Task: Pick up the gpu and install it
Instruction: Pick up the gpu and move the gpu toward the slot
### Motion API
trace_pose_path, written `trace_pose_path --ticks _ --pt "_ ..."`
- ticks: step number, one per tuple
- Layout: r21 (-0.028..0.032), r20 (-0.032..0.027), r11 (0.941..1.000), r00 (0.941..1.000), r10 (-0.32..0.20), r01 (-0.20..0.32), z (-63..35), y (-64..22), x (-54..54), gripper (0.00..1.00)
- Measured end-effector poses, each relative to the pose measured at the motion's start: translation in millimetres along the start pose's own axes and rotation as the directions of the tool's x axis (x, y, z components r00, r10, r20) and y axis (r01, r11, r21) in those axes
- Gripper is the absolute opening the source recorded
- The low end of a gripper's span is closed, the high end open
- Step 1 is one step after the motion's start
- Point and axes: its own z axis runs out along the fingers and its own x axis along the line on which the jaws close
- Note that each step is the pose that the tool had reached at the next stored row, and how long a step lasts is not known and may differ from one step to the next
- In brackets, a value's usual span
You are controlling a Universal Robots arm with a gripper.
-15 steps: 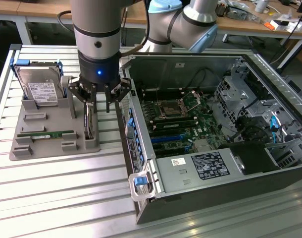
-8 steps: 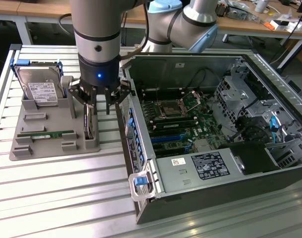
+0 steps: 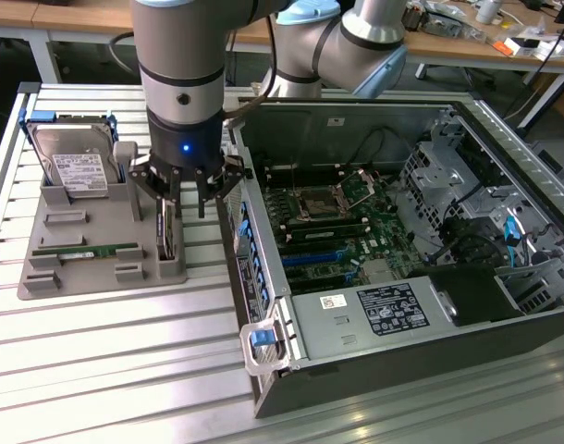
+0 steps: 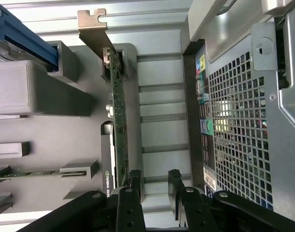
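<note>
While vertical, gripper (image 3: 183,205), jaws apart, above gpu (image 3: 166,233)

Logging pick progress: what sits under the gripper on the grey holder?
The gpu stands on edge in the grey holder, just below the open gripper. Its lower edge is covered by the holder's slot, so its seating cannot be seen.

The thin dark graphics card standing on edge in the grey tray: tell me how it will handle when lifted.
Probably stiff: the thin dark graphics card is a rigid board with a silver metal bracket. Likely tippy outside its grey tray slot. Exposed components look fragile.
</note>
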Motion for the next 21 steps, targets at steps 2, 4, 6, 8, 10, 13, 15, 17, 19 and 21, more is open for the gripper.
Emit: trace_pose_path --ticks 2,4,6,8,10,13,15,17,19,21 --pt "0.0 0.0 1.0 1.0 0.0 0.0 2.1 -0.2 0.0 0.36" --pt "0.0 0.0 1.0 1.0 0.0 0.0 3.8 -0.5 0.1 0.36" --pt "0.0 0.0 1.0 1.0 0.0 0.0 5.3 -0.7 0.1 0.36" --pt "0.0 0.0 1.0 1.0 0.0 0.0 7.6 -1.0 0.1 0.36" --pt "0.0004 -0.0004 1.0 1.0 0.0 0.0 9.3 -1.2 0.3 0.36" --pt "0.0002 -0.0003 1.0 1.0 0.0 0.0 11.5 -1.4 0.3 0.36" --pt "-0.0004 0.0006 1.0 1.0 0.0 0.0 13.1 -1.4 0.1 0.36" --pt "-0.0004 0.0005 1.0 1.0 0.0 0.0 14.4 -1.6 0.0 0.36" --pt "0.0001 0.0 1.0 1.0 0.0 0.0 15.3 -1.7 0.3 0.36" --pt "-0.0001 0.0007 1.0 1.0 0.0 0.0 9.5 -1.4 0.1 0.36"
